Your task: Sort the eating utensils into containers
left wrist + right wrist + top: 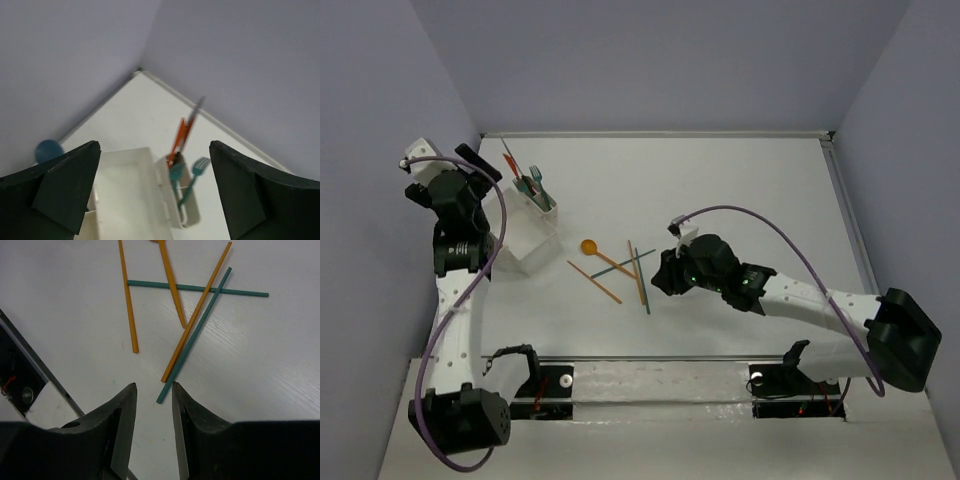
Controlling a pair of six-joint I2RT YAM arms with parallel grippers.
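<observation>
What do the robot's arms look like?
Both the left arm and the right arm have white links with round black joints. A thin purple cable loops along each one. The left gripper and right gripper each have two chunky black fingers.

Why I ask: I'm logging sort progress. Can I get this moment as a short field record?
organiser: far-left side
sorted in it: teal fork, orange piece, grey piece, sharing one compartment
loose: orange spoon, two orange sticks, two teal sticks, overlapping
left hand: open, above organiser
right hand: narrowly open, empty, just short of one teal stick's end
</observation>
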